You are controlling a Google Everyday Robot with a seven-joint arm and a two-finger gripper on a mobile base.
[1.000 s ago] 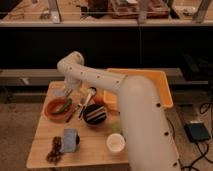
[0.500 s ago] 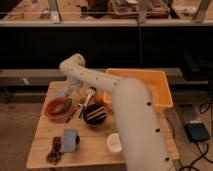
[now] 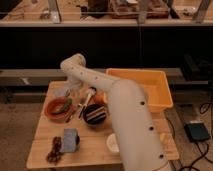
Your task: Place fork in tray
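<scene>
The yellow-orange tray (image 3: 150, 89) stands at the back right of the wooden table (image 3: 95, 155). My arm reaches from the lower right across the table, and its elbow is up at the back left. The gripper (image 3: 75, 95) hangs below the elbow, just above the table between the round orange bowl (image 3: 56, 108) and the dark bowl (image 3: 94, 114), left of the tray. I cannot make out the fork; it may be at the gripper, hidden among the items there.
A dark-handled utensil with a white end (image 3: 86, 103) lies by the dark bowl. A white cup (image 3: 113, 143), a blue-grey block (image 3: 70, 140) and a dark brown item (image 3: 54, 149) sit near the table's front. A black box (image 3: 197, 132) lies on the floor at the right.
The arm's elbow has shifted slightly to the right, and its near part to the left. The gripper stays low between the two bowls.
</scene>
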